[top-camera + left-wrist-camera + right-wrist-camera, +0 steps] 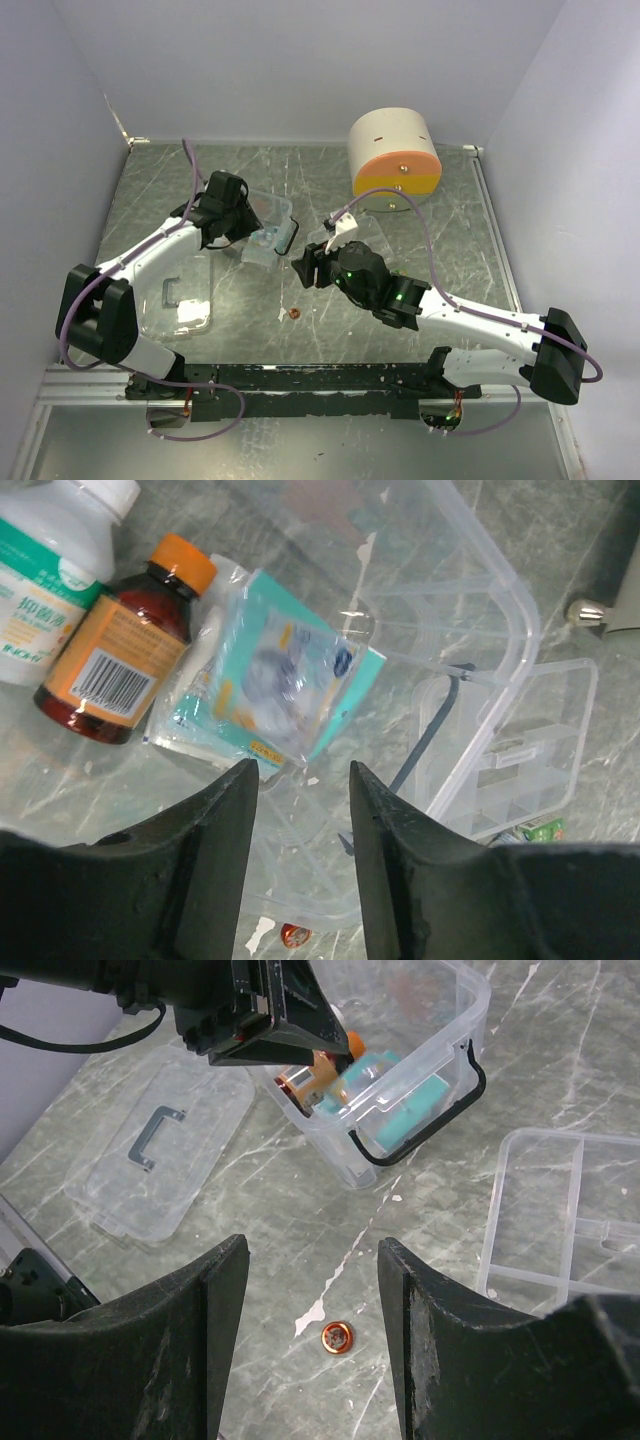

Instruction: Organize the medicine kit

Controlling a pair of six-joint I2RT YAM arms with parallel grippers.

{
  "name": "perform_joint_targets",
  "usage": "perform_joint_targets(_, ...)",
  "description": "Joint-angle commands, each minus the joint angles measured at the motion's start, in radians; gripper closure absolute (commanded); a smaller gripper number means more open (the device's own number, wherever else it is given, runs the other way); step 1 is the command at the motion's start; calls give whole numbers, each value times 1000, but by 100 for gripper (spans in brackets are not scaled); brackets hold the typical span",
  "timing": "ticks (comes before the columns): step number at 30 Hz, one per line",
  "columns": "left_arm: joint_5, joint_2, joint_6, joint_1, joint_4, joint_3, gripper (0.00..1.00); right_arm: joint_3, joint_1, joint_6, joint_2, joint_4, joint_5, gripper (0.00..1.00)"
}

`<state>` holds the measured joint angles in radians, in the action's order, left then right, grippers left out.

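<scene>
Clear plastic is making this step fiddly: the medicine box (478, 1005) is sitting at 12 o'clock in the right wrist view, holding a white bottle (55, 570), an amber bottle (120, 650) and, at 3 o'clock of that bottle, a teal sachet pack (280, 680). The left end effector (302, 772) is hovering over the pack with its fingers moderately parted and gripping nothing. The right end effector (312, 1250) is hanging above the counter (560, 1060), partly open and also empty, with the divider tray (570, 1220) at 3 o'clock and the lid (150, 1160) at 9 o'clock.

The left arm seems to be lining up on the sachet pack, probably to settle it flat so the tray can seat on top. Doing this well is calling for a straight descent and a light pinch on the pack's near edge — the film is likely slippery — while keeping off the bottles and the box wall. The right arm is better waiting clear, since the two arms are working close together
</scene>
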<state>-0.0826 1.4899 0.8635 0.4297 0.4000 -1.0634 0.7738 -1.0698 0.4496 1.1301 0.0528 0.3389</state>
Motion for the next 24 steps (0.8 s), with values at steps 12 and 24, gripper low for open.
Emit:
perform_joint_targets(12,-61,-45,-301,6,84,-122,38,-19,4,14,2,41,1,46)
perform_joint_targets(24,-6,239,-354,7,-4,-265,57,-30,6,38,13,41,21,46)
